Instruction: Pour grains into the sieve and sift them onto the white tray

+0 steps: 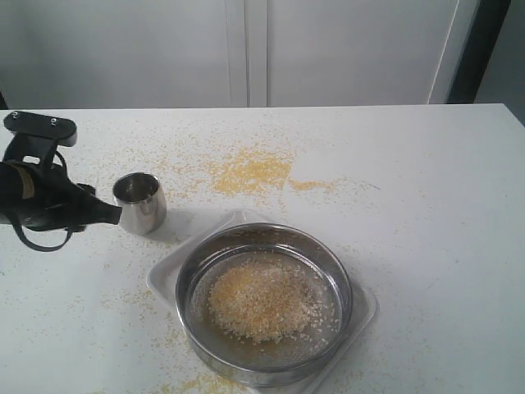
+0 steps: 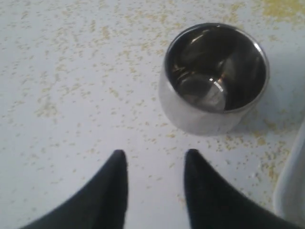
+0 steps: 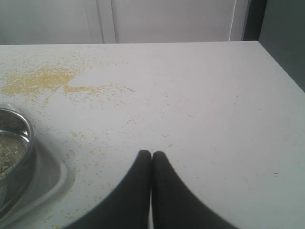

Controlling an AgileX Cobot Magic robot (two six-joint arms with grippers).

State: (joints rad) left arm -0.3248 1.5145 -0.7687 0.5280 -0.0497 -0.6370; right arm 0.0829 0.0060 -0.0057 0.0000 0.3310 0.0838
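Observation:
The sieve [image 1: 264, 365] rests on the white tray [image 1: 164, 275] at the front middle of the table. A mound of beige and yellow grains [image 1: 261, 300] lies on its mesh. A small shiny steel cup [image 1: 139, 203] stands upright and empty to the sieve's back left. My left gripper [image 1: 115, 215] points at the cup from the left. In the left wrist view the left gripper [image 2: 155, 155] is open, nothing is between its fingers, and the cup [image 2: 214, 78] stands a short gap beyond the tips. My right gripper [image 3: 151, 153] is shut and empty, over bare table beside the sieve [image 3: 14, 157].
A patch of spilled yellow meal [image 1: 246, 171] lies on the white table behind the sieve, with loose grains scattered around the cup and tray. The tray's corner [image 2: 293, 186] shows at the edge of the left wrist view. A white wall stands behind the table.

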